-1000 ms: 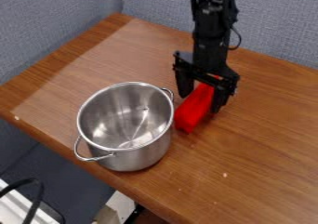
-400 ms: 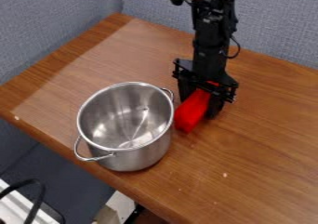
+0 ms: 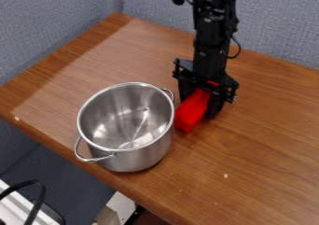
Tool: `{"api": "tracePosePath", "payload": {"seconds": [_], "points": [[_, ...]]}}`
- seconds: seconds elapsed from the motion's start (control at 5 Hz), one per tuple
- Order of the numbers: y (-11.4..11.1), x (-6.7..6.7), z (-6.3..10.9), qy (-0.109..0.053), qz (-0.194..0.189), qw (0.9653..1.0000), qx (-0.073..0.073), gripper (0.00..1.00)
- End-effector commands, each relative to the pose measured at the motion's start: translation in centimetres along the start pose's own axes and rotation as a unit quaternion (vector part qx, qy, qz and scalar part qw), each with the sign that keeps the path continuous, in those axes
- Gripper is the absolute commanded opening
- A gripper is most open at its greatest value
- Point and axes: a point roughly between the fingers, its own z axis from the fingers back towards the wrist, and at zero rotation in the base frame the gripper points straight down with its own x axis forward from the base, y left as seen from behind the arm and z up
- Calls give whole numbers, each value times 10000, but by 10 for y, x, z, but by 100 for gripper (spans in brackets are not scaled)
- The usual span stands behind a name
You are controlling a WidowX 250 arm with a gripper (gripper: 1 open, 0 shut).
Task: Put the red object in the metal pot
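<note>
The red object (image 3: 191, 111), a bright red block, lies on the wooden table just right of the metal pot (image 3: 125, 127). The pot is shiny, round and lidless, with a loop handle at its front left. My gripper (image 3: 202, 91) comes straight down from the black arm onto the block's far end, with its black fingers (image 3: 178, 83) on either side of the block. The jaws look shut on the block, which still rests on the table. The pot's inside is empty.
The wooden table (image 3: 88, 65) runs from back left to front right, with its front edge close below the pot. A grey-blue wall stands behind. Dark cables hang at the bottom left, off the table.
The gripper has sunk a little lower over the block's far end and its fingers have drawn in against the block. Block and pot have not moved.
</note>
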Motion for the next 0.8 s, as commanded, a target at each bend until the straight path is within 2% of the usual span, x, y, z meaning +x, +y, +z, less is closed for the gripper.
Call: {"api": "tracePosePath", "payload": {"seconds": [0.0,0.6], "points": [[12,8,13,-194,131,9997,52,0],[13,7,14,-96,113,9999,69,0]]}}
